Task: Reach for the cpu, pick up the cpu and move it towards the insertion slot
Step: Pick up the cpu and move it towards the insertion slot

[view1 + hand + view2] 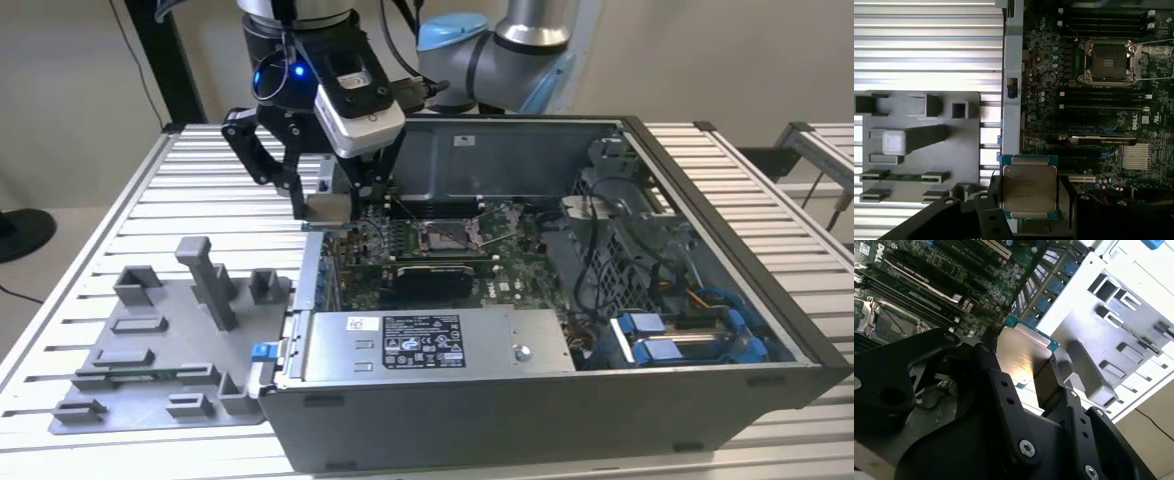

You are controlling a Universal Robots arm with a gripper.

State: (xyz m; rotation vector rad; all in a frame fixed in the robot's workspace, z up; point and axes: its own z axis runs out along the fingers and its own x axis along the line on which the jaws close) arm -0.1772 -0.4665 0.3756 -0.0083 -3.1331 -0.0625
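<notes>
The cpu (1028,187) is a thin silver-faced square chip with a teal edge, clamped between my gripper's black fingers (995,192). My gripper (328,208) hangs shut on the cpu (327,207) above the left wall of the open computer case. The insertion slot (445,236) is a silver-framed socket with a dark centre and a wire lever on the green board, off to the exterior view's right of the chip. In both wrist views the cpu (1021,352) sits over the case edge, apart from the insertion slot (1106,62).
A grey fixture plate (80,400) with upright blocks lies on the ribbed table on the exterior view's left. The case wall (1011,75) runs between plate and board. A power supply (427,345) and blue drive bays (667,335) line the case front.
</notes>
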